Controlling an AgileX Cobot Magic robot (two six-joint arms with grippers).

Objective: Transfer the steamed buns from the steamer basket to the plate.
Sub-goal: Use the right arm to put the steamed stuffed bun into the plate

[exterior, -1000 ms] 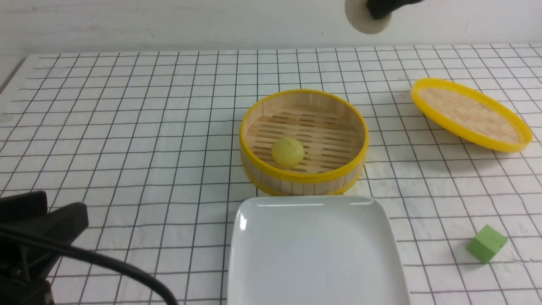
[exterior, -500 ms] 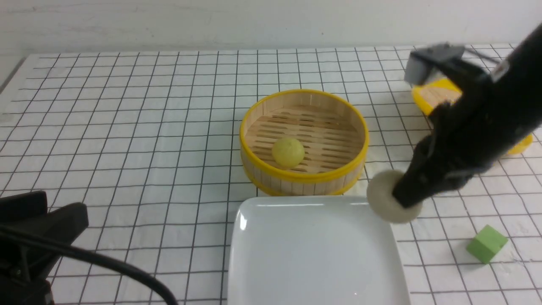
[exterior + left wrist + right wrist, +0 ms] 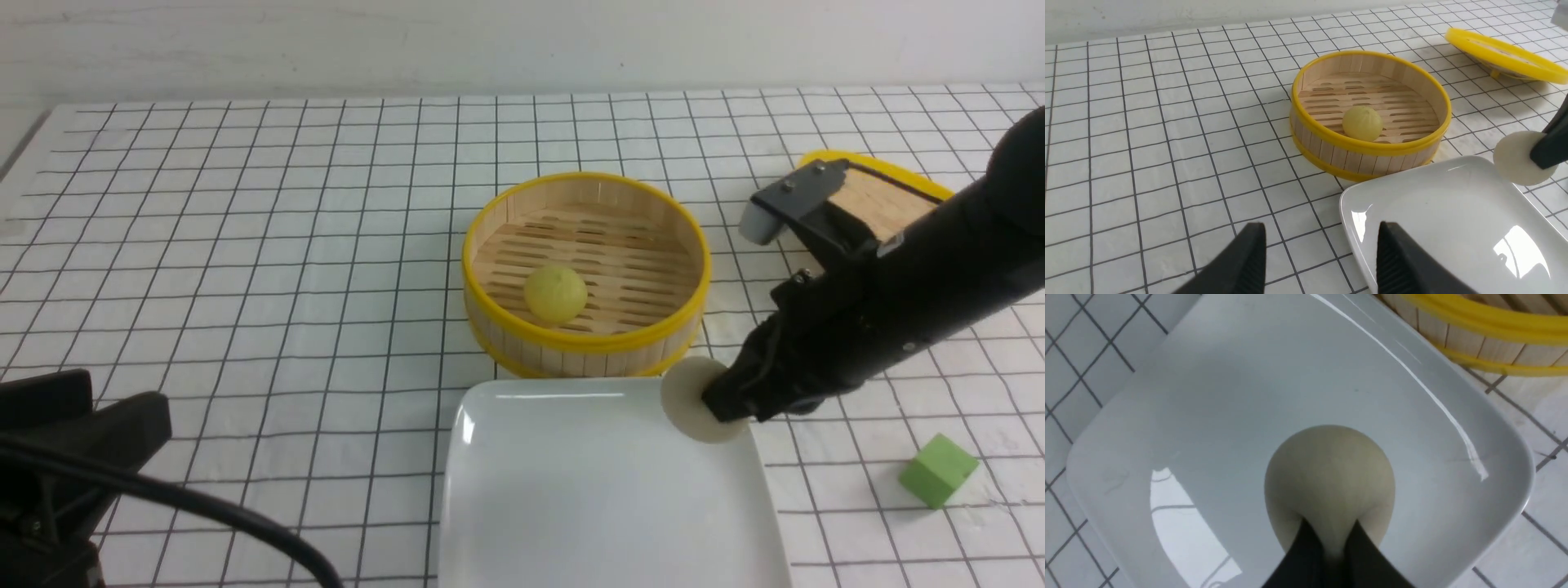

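Observation:
The pale yellow bun [image 3: 555, 293] sits alone on the slatted floor of the steamer basket [image 3: 584, 341] at mid table. It also shows in the left wrist view [image 3: 1362, 123]. My right gripper [image 3: 722, 402] is shut on the beige-white bun [image 3: 690, 398] and holds it over the far right corner of the white plate [image 3: 571, 506], just in front of the basket. In the right wrist view the bun [image 3: 1329, 473] hangs over the plate [image 3: 1208, 416], pinched between the black fingers. My left gripper [image 3: 1318, 253] is open and empty, high at the near left, well to the left of the plate.
The shallow yellow-rimmed lid [image 3: 878, 200] lies tilted at the back right, partly behind my right arm. A green cube [image 3: 937, 469] sits on the checked cloth to the right of the plate.
My right gripper has come down from high at the back with the beige-white bun, then moved left, from beside the plate's right corner to over it. The left arm has not moved.

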